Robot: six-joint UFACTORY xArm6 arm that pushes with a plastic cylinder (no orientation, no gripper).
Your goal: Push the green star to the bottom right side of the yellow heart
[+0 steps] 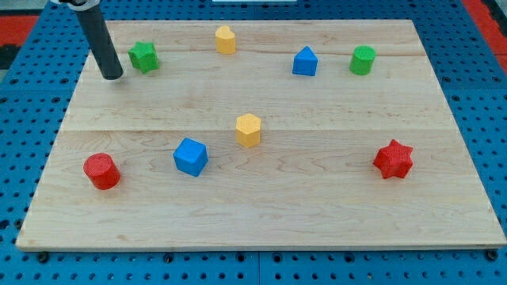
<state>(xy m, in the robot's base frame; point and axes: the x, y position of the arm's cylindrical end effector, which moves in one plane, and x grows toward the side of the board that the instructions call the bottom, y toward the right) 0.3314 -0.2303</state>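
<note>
Wooden board fills most of the frame, with blue pegboard around it, and eight blocks lie on it. Two are green: the green star in the upper left and a green cylinder in the upper right. Two are yellow: the yellow heart near the top edge, left of centre, and a yellow hexagon-like block near the middle. Two are blue: a blue house-shaped block in the upper right, just left of the green cylinder, and a blue cube lower down, left of centre. Two are red: a red cylinder at the lower left and a red star at the right.

No container appears on the board; every block sits directly on the wood.

The arm has no fingers, only a dark rod. My tip rests on the board in the upper left, just left of the green star and slightly below it, apart from it. The star lies well to the left of the yellow heart and a little lower.
</note>
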